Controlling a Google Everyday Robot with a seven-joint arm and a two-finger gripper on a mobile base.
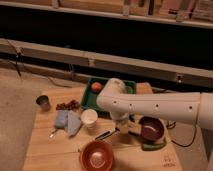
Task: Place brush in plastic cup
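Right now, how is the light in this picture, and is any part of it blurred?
Camera view: dim, warm light; background shelving nearly black; the white arm is brightest. Whole frame is soft, so the gripper, raised beside the white cup, is indistinct, and the brush cannot be picked out.
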